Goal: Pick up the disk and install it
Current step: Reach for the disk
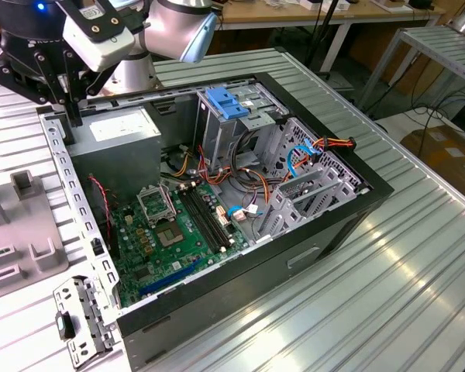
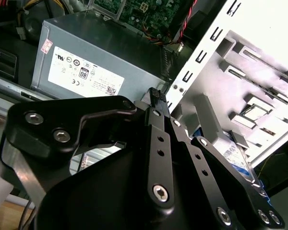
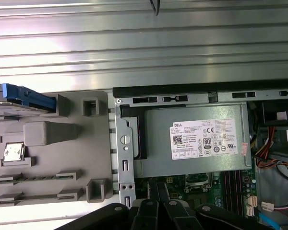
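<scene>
Currently your gripper (image 3: 158, 184) hangs by the power supply (image 3: 201, 139), jaws closed, empty. Disk (image 3: 5, 109) lies apart on the grey holder (image 3: 93, 143); approach square to its blue rails (image 3: 31, 100), jaws widened.

We see the disk (image 3: 24, 98), silver metal with blue side rails, resting at a corner of the grey tray (image 3: 53, 158)

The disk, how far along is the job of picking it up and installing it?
Done: nothing visible yet. The disk sits on the grey fixture outside the computer case, and it is not held. In hand: the gripper hovers above the case's edge, near the power supply, apart from the disk. Left: picking the disk up and installing it in the case.
</scene>
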